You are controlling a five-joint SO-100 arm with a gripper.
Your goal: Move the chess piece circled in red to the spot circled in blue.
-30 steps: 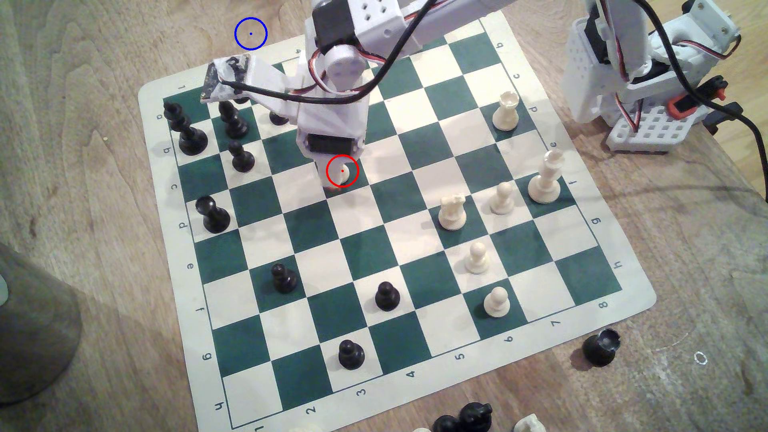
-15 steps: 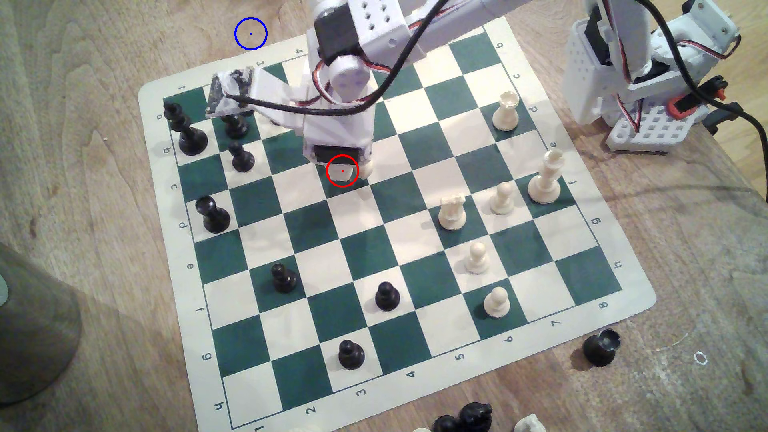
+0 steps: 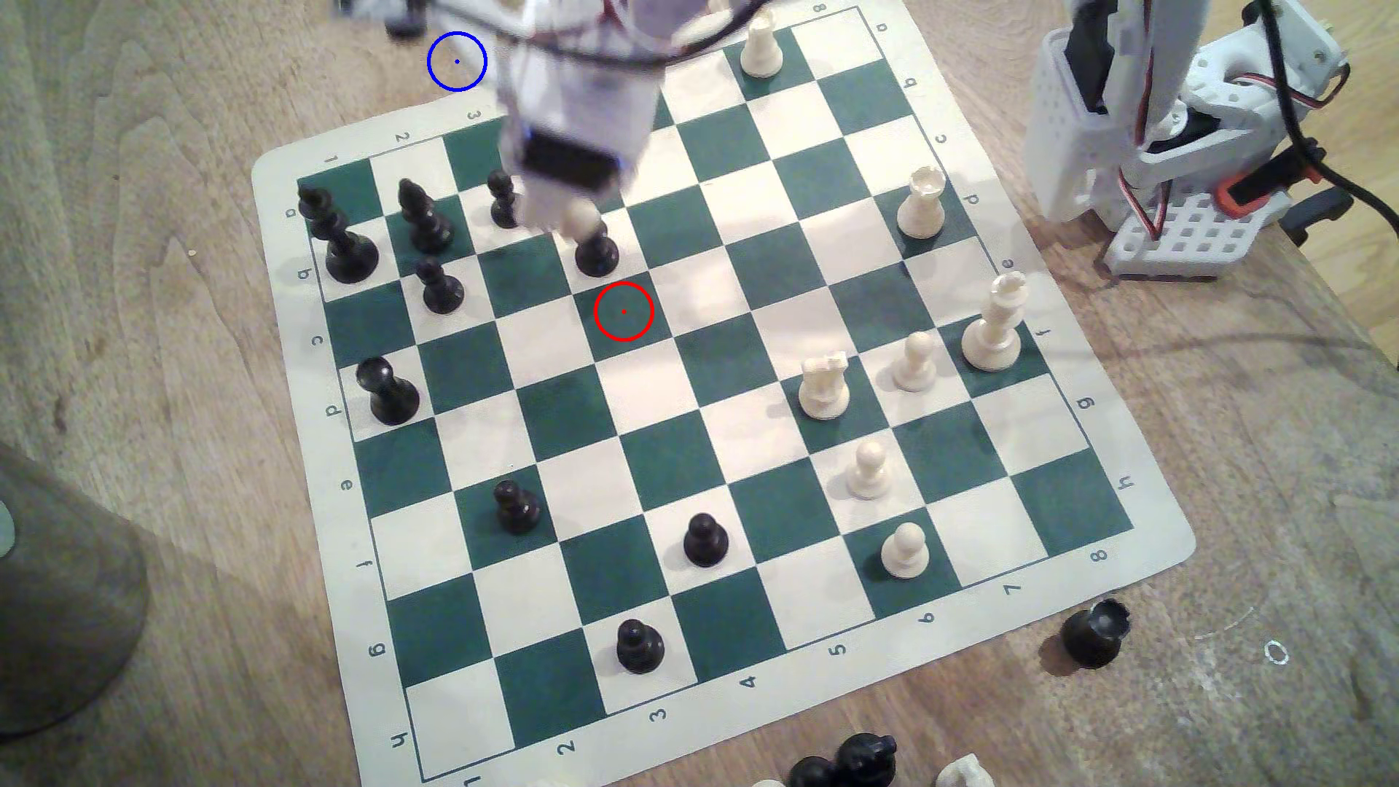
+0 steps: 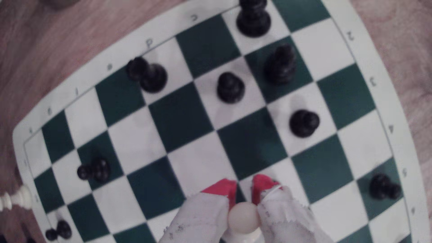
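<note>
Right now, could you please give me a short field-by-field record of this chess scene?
Held piece: small cream-white plastic pawn with round ball head, gripped between the fingers
Gripper: shut on the pawn, raised above the board
Red-ringed green square: no piece on it
Blue-ringed patch of pale wood tabletop: bare, beyond the board's edge
Nearest piece: black pawn, just below the gripper in the exterior view

Green-and-cream roll-up chess mat (image 3: 1158, 530): 1. Black plastic chess pieces (image 3: 337, 242) (image 3: 424, 219) (image 3: 503, 200) (image 3: 594, 250) (image 3: 439, 287) (image 3: 386, 390) (image 3: 517, 507) (image 3: 704, 539) (image 3: 640, 645) standing on mat: 10. Toppled black piece (image 3: 1094, 632) off mat: 1; cut-off black pieces (image 3: 863, 757) at btm edge: approx 2. Cream plastic pieces (image 3: 761, 49) (image 3: 920, 204) (image 3: 992, 325) (image 3: 916, 362) (image 3: 824, 386) (image 3: 869, 469) (image 3: 905, 551) standing on mat: 7. Small cream-white ball-headed plastic pawn (image 4: 243, 220) pinched in white red-tipped gripper (image 4: 244, 187): 1. Drawn blue ring (image 3: 456, 61): 1; drawn red ring (image 3: 623, 311): 1.
</note>
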